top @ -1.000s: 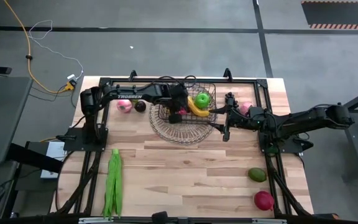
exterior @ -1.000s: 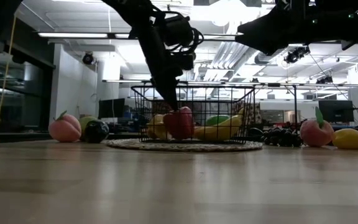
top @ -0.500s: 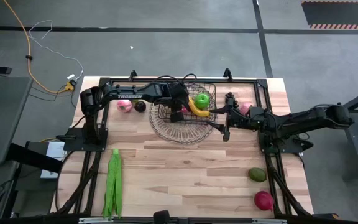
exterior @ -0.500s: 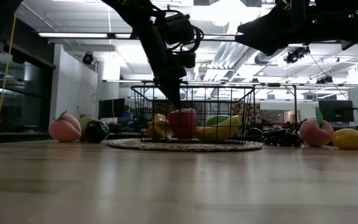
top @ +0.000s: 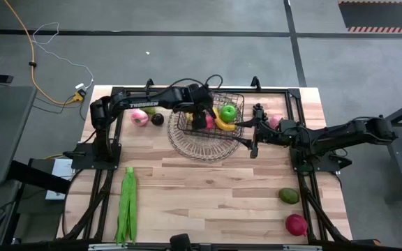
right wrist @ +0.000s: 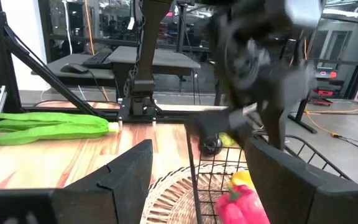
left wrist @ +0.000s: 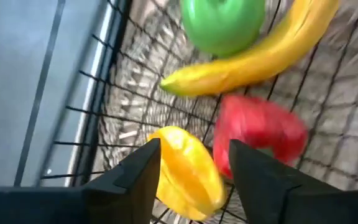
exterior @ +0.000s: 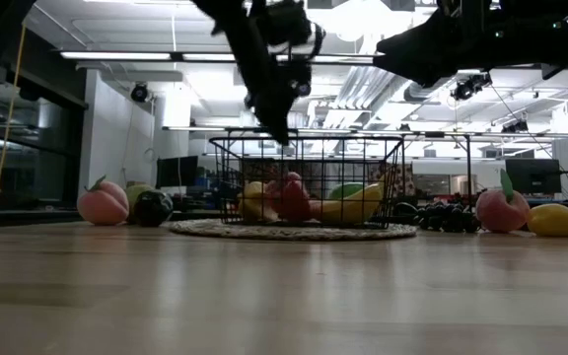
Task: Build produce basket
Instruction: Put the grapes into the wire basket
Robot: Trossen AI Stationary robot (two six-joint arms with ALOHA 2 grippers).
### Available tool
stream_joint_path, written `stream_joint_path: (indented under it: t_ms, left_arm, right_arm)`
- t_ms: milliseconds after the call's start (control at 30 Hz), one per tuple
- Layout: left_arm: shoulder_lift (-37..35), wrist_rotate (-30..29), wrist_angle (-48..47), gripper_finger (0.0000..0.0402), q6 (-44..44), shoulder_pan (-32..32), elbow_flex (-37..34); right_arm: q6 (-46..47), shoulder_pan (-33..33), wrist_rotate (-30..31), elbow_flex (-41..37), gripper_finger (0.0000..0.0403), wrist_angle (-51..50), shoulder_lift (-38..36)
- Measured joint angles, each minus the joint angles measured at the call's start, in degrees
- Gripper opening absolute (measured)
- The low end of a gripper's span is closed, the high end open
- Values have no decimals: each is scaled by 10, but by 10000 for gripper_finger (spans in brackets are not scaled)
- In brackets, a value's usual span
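Hovering above the basket point(top: 208, 129) at the table's far side (banana point(left wrist: 253, 59), green apple point(left wrist: 224, 23) and red piece point(left wrist: 260, 134) inside), the left gripper point(left wrist: 191, 162) is open and empty, while the right gripper point(top: 251, 132) waits open beside the rim.

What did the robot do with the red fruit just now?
The left end effector let go of the red fruit inside the basket and rose above its rim, open and empty. The right end effector stayed beside the basket, and the banana and green apple stayed put.
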Motion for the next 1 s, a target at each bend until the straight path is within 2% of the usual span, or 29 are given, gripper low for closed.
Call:
stream_joint_path:
  t_ms: [100,200,367,500,767,900,1000]
  left_arm:
    - [-21,2,-12,190,-22,-4,30]
    - [-65,14,4,188,-46,-9,26]
    - [-169,88,114,175,-65,-31,-48]
    - [-275,138,260,165,-58,-69,-181]
    - [-462,136,565,153,-73,-174,-522]
    - [-517,93,774,152,-88,-226,-673]
    - [-544,40,881,152,-84,-251,-745]
  right_arm:
    - [-1,0,0,0,247,0,0]
    - [-1,0,0,0,247,-1,0]
    - [-1,0,0,0,247,-3,0]
    - [-1,0,0,0,247,-2,0]
    - [-1,0,-1,0,247,1,0]
    - [0,0,-1,0,247,1,0]
    - [4,0,-1,0,247,1,0]
